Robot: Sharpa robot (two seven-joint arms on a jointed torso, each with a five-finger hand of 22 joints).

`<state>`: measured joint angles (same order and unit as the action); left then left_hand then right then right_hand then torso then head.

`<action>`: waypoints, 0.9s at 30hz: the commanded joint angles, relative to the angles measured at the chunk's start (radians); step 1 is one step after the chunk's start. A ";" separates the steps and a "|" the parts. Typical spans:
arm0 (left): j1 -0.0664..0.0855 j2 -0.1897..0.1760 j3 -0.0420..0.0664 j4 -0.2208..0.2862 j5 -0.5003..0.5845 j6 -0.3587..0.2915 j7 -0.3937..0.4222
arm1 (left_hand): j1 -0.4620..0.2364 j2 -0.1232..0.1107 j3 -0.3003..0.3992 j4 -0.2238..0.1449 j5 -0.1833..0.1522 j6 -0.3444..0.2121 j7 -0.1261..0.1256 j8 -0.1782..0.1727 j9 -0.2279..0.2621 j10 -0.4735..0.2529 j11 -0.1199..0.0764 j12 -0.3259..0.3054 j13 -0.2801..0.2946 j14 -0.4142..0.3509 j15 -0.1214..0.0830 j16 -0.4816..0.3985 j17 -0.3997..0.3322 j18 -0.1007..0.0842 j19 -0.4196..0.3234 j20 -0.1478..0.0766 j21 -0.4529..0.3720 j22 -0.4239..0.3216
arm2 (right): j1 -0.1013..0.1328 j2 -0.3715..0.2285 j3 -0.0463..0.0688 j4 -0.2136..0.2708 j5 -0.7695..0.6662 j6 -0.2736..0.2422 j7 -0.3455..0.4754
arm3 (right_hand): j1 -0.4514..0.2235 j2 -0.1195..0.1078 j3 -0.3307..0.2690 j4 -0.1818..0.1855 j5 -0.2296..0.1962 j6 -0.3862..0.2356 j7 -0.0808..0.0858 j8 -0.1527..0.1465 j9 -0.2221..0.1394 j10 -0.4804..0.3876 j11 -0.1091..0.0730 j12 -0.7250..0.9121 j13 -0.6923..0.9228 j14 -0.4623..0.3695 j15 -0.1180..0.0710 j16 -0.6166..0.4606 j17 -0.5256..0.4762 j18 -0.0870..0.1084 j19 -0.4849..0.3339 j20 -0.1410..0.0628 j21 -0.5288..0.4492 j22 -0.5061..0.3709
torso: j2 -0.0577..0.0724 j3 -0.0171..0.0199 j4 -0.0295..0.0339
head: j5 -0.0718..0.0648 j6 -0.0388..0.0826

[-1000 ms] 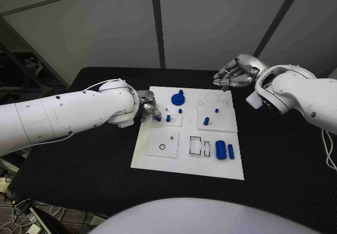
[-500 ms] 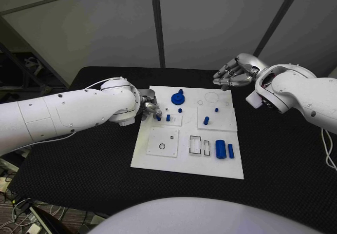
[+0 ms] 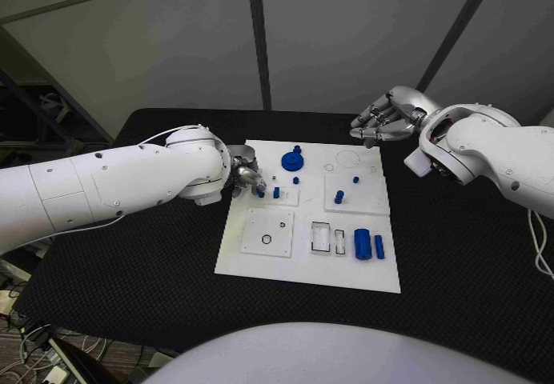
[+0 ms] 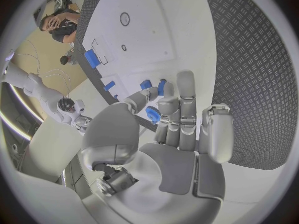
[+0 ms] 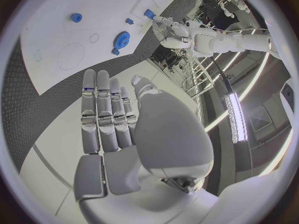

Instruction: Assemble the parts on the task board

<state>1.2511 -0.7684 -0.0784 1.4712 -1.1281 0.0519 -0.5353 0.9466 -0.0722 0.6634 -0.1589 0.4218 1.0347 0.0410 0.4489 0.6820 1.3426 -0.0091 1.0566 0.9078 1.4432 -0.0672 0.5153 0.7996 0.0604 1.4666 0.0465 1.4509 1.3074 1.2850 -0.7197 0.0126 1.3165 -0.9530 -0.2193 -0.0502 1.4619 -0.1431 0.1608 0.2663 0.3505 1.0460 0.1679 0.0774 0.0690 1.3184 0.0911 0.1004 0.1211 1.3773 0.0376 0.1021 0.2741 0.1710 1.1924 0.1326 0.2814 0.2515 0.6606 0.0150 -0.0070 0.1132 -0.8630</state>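
Observation:
The white task board [image 3: 303,256] lies mid-table. On it are a blue gear [image 3: 292,162] near the far edge, small blue pegs [image 3: 339,197] in the middle and a blue cylinder [image 3: 363,244] beside a thin blue bar [image 3: 379,247]. My left hand [image 3: 245,178] hovers at the board's left edge by a peg [image 3: 277,193]. In the left wrist view the left hand [image 4: 168,134] pinches a small blue part [image 4: 153,115] between thumb and finger. My right hand [image 3: 387,118] hangs beyond the board's far right corner, and the right wrist view shows the right hand [image 5: 112,119] holding nothing, fingers straight.
Empty sockets on the board include a square plate with a round hole [image 3: 268,238] and two rectangular slots [image 3: 328,238]. Black table [image 3: 138,264] surrounds the board on every side. The left forearm [image 3: 104,192] crosses the table's left part.
The left hand has stayed still at the board's left edge. The right hand has barely moved.

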 commanded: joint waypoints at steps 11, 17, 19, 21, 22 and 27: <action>-0.007 0.003 -0.005 0.000 -0.012 0.059 -0.002 | 0.023 0.004 0.001 -0.015 0.002 0.009 -0.010 0.008 -0.004 0.038 -0.026 0.011 0.009 0.000 -0.007 0.006 0.001 -0.033 0.043 -0.006 0.009 0.211 | 0.002 0.001 0.000 0.001 0.003 0.005 0.004 | -0.009 0.000 -0.001 0.006 0.003 -0.007 0.000 0.004 0.001 -0.006 -0.001 0.000 0.002 -0.007 -0.002 -0.003 0.002 0.011 0.001 0.008 -0.005 -0.002 | 0.000 0.0001 -0.0001 | 0.001 -0.002; -0.007 0.004 -0.005 -0.002 -0.014 0.058 -0.002 | 0.020 0.001 -0.015 -0.006 0.002 0.014 -0.012 0.007 -0.010 0.041 -0.028 0.011 0.009 0.000 -0.008 0.006 0.001 -0.033 0.044 -0.006 0.009 0.212 | 0.002 0.000 0.000 0.001 0.003 0.005 0.004 | -0.009 0.002 -0.001 0.007 0.004 -0.007 0.000 0.005 0.001 -0.008 -0.001 0.000 0.004 -0.008 -0.002 -0.004 0.004 0.011 0.002 0.008 -0.007 -0.003 | 0.001 -0.0001 -0.0007 | 0.001 -0.002; -0.007 0.006 -0.005 -0.004 -0.015 0.055 -0.002 | 0.018 0.001 -0.025 0.001 0.002 0.016 -0.013 0.006 -0.013 0.042 -0.028 0.010 0.009 0.000 -0.008 0.006 0.001 -0.033 0.044 -0.007 0.009 0.212 | 0.002 0.000 0.000 0.002 0.003 0.004 0.003 | -0.009 0.002 -0.001 0.007 0.004 -0.007 0.000 0.005 0.001 -0.008 -0.001 0.000 0.004 -0.008 -0.002 -0.004 0.004 0.011 0.002 0.008 -0.007 -0.003 | 0.001 0.0001 -0.0008 | 0.001 -0.002; -0.007 0.007 -0.005 -0.005 -0.015 0.054 -0.002 | 0.018 0.001 -0.032 0.005 0.001 0.017 -0.014 0.005 -0.016 0.043 -0.029 0.010 0.009 0.000 -0.008 0.006 0.002 -0.033 0.044 -0.007 0.010 0.212 | 0.002 0.000 0.000 0.002 0.003 0.004 0.003 | -0.009 0.002 -0.001 0.007 0.004 -0.007 0.000 0.005 0.001 -0.008 -0.001 0.000 0.004 -0.008 -0.002 -0.004 0.004 0.011 0.002 0.008 -0.007 -0.003 | 0.001 0.0002 -0.0006 | 0.001 -0.002; -0.007 0.008 -0.005 -0.006 -0.015 0.054 -0.002 | 0.017 0.001 -0.036 0.007 0.001 0.018 -0.014 0.005 -0.017 0.043 -0.029 0.010 0.008 0.000 -0.008 0.006 0.001 -0.033 0.045 -0.007 0.010 0.213 | 0.002 0.000 0.000 0.002 0.003 0.004 0.003 | -0.009 0.002 -0.001 0.007 0.004 -0.007 0.000 0.005 0.001 -0.008 -0.001 0.000 0.004 -0.008 -0.002 -0.004 0.004 0.011 0.002 0.008 -0.007 -0.003 | 0.001 0.0001 -0.0008 | 0.001 -0.003; -0.007 0.010 -0.005 -0.009 -0.015 0.053 -0.002 | 0.014 0.000 -0.065 0.023 0.000 0.023 -0.017 0.002 -0.026 0.045 -0.030 0.011 0.009 0.000 -0.009 0.006 0.002 -0.033 0.045 -0.007 0.010 0.213 | 0.002 0.000 0.000 0.002 0.003 0.004 0.003 | -0.009 0.002 -0.001 0.007 0.004 -0.007 0.000 0.005 0.001 -0.008 -0.001 0.000 0.004 -0.008 -0.002 -0.004 0.004 0.011 0.002 0.008 -0.007 -0.003 | 0.001 -0.0001 -0.0004 | 0.000 -0.003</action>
<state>1.2476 -0.7598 -0.0808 1.4661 -1.1362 0.0833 -0.5339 0.9509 -0.0759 0.6044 -0.1358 0.4216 1.0616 0.0247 0.4539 0.6572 1.3860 -0.0370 1.0618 0.9158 1.4349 -0.0750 0.5151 0.8003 0.0604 1.4665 0.0466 1.4545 1.3074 1.2850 -0.7197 0.0126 1.3168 -0.9529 -0.2191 -0.0504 1.4619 -0.1431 0.1609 0.2664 0.3505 1.0460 0.1679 0.0774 0.0690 1.3183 0.0910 0.1004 0.1236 1.3774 0.0376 0.1021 0.2775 0.1711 1.1924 0.1325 0.2814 0.2495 0.6612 0.0151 -0.0074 0.1143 -0.8660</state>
